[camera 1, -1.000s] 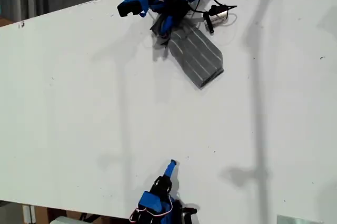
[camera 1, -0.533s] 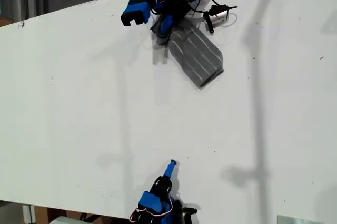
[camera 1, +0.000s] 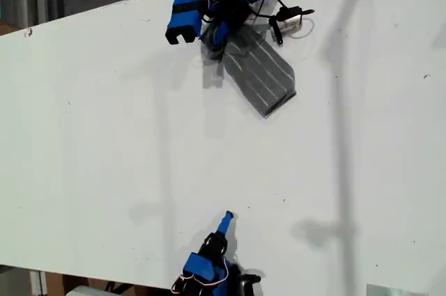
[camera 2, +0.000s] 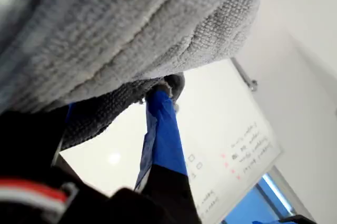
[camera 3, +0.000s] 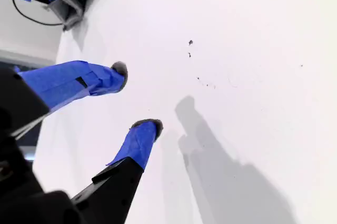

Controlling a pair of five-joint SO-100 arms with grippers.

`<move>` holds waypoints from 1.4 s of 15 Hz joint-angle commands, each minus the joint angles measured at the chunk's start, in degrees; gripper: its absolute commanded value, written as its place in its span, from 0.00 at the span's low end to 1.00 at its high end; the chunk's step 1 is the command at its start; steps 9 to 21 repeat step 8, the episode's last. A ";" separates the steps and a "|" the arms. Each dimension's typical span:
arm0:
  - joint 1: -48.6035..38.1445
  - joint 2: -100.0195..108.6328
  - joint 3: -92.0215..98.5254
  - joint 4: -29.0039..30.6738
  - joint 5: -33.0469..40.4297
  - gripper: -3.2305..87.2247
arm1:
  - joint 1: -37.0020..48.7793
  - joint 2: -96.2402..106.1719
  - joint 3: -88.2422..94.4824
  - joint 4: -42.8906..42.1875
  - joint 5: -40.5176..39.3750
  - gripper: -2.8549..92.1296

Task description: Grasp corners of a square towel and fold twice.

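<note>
My first pincer (camera 1: 221,31) is pinching one end of the towel (camera 1: 259,69) near the top of the exterior view, the gray cloth bunching over its blue finger (camera 2: 163,129). The rest is lying folded and slanting on the white bench (camera 1: 104,136). My second pincer (camera 3: 138,100) is hanging spread over bare bench, well apart.

My first gripper (camera 1: 217,31), the blue-taped one on the black-and-blue arm up at 12 o'clock in the exterior view, is tucked low with its jaws pinched on the dark gray striped towel (camera 1: 259,69); one blue finger (camera 2: 164,129) shows under the cloth. My second gripper (camera 3: 138,100), down at 6 o'clock, sits with its blue-taped jaws spread apart, gripping nothing.
</note>
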 commanded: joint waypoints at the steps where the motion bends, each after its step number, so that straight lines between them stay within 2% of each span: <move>1: -0.35 0.26 0.26 -0.88 0.44 0.23 | 0.53 -2.29 -1.85 5.27 0.44 0.27; 6: -0.35 0.26 0.26 -0.88 0.44 0.23 | 0.35 -4.75 -4.57 7.91 1.58 0.27; 21: -0.35 0.26 0.26 -0.88 0.44 0.23 | 0.26 -4.75 -4.57 7.91 1.58 0.27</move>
